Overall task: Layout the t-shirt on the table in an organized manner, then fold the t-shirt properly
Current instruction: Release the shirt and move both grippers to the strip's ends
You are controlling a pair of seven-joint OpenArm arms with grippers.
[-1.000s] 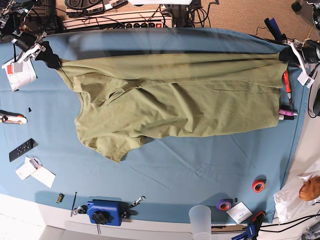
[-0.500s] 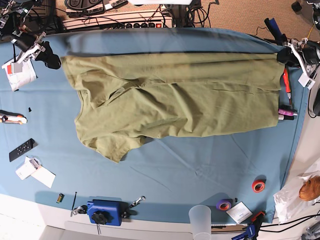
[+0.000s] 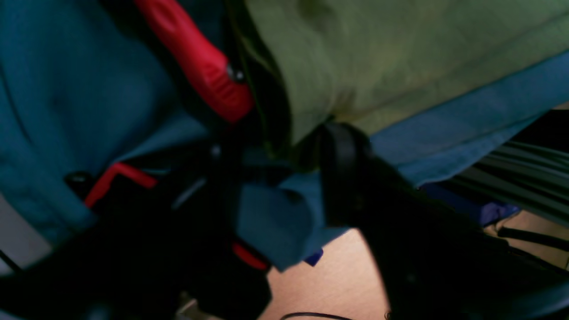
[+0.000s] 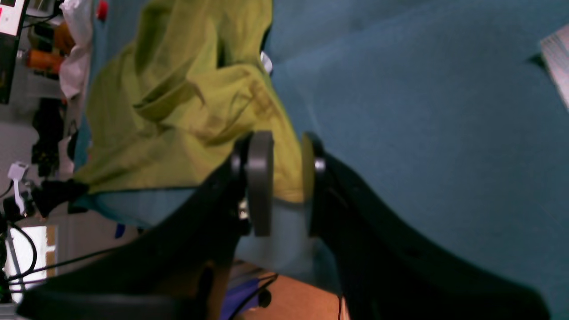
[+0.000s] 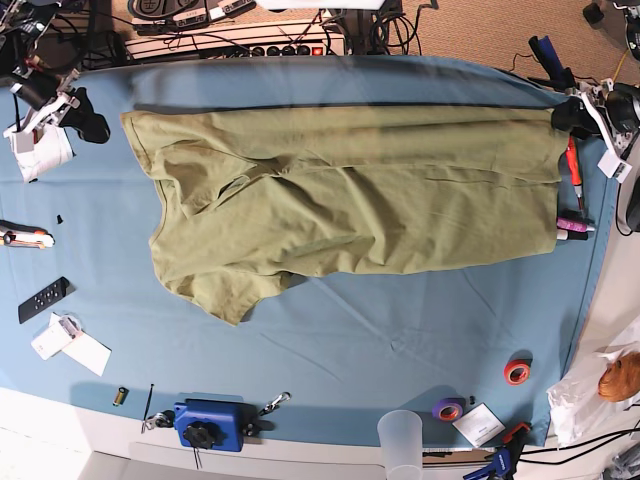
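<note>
The olive-green t-shirt [image 5: 350,195] lies spread lengthwise across the far half of the table [image 5: 400,340], one sleeve sticking out toward the front left. My right gripper [image 5: 88,112] is open just left of the shirt's far-left corner, not touching it. In the right wrist view its pads [image 4: 260,178] stand apart, and the shirt [image 4: 178,111] lies beyond them on the teal cloth [image 4: 422,111]. My left gripper [image 5: 567,112] sits at the shirt's far-right corner. The blurred left wrist view shows its fingers [image 3: 342,178] apart, with the shirt [image 3: 400,58] just past the tips.
A red-handled tool [image 5: 572,165] and a pink marker [image 5: 573,228] lie by the shirt's right edge. Tape rolls [image 5: 517,372], a plastic cup [image 5: 400,440] and a blue clamp block [image 5: 210,425] line the front edge. A remote [image 5: 43,299] and papers [image 5: 70,345] sit at left.
My right gripper let go of the far-left corner and drew back to the left; that corner dropped flat. My left gripper opened at the far-right corner.
</note>
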